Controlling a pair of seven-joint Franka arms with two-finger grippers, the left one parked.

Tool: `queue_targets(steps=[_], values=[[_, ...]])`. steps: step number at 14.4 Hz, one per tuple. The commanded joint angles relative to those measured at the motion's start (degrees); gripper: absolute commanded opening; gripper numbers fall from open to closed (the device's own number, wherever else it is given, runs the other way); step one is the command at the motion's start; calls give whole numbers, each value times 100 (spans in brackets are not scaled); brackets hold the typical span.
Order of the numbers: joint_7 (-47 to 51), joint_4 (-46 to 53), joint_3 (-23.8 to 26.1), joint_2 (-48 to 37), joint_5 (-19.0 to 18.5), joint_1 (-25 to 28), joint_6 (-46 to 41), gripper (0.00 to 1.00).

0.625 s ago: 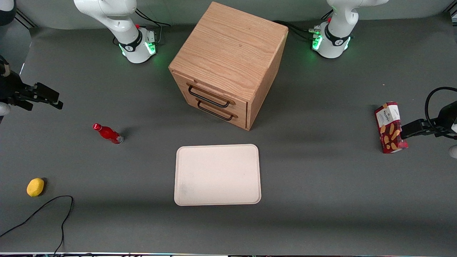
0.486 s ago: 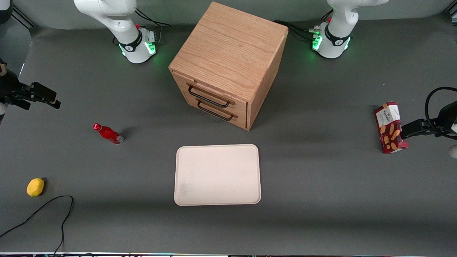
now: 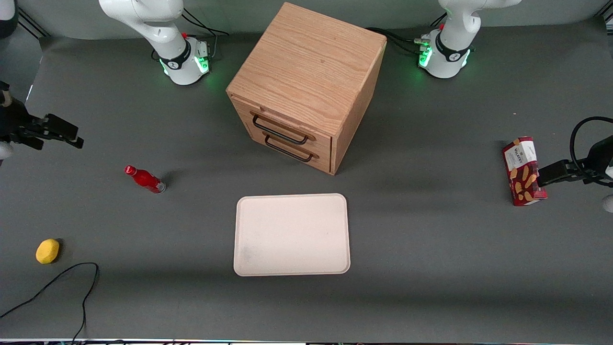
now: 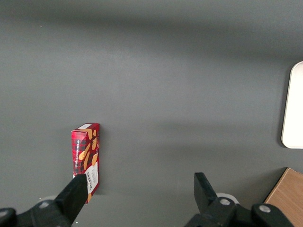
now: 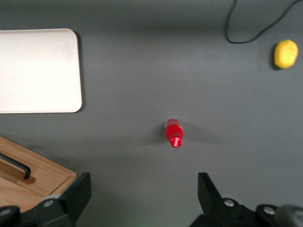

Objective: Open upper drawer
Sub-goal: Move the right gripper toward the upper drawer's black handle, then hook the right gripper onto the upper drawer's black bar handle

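Where the dark grey surface [image 3: 431, 268] lies nearest the front camera, a thin black cable [image 3: 57, 287] curls across it toward the working arm's end, just beside a small yellow lemon-shaped fruit [image 3: 47, 251]. Farther from the camera, a pale cream rectangular tray with rounded corners [image 3: 291, 234] lies flat near the middle of the surface. Farther again, toward the working arm's end, a small red bottle with a red cap [image 3: 144, 179] stands on the surface, well apart from the tray. Toward the parked arm's end lies a red tartan biscuit box [image 3: 523, 170].

Above the surface at the working arm's end, farther from the camera than the bottle, hangs the black gripper [image 3: 64, 132] of the right arm. Its jaws are spread apart and hold nothing; in the right wrist view the gripper [image 5: 142, 194] looks down with the bottle between its two dark fingers [image 5: 78, 191].

Farther from the camera than the tray stands a light oak wooden cabinet [image 3: 311, 62], turned at an angle. The upper drawer [image 3: 287, 128], with a thin black wire handle [image 3: 279, 132], sits closed, flush with the cabinet front, directly above the matching lower drawer [image 3: 294, 152]. The gripper is well apart from it.

Farthest away stand the two white arm bases with green lights [image 3: 184, 60].
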Motion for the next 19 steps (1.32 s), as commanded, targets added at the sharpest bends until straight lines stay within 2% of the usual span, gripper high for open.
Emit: queue_targets(steps=[1,5,7,9,12,19], values=[[57,505,668,456,116,46,-88,100],[48,972,2292,1177,64,46,-54,100],[-510,1007,3066,1511,29,46,-18,100],[-1363,1007,3516,1801,-382,46,183,100],[-1824,893,3965,2013,-534,125,184,100],[-1868,68,4011,2251,-587,310,1140,100]])
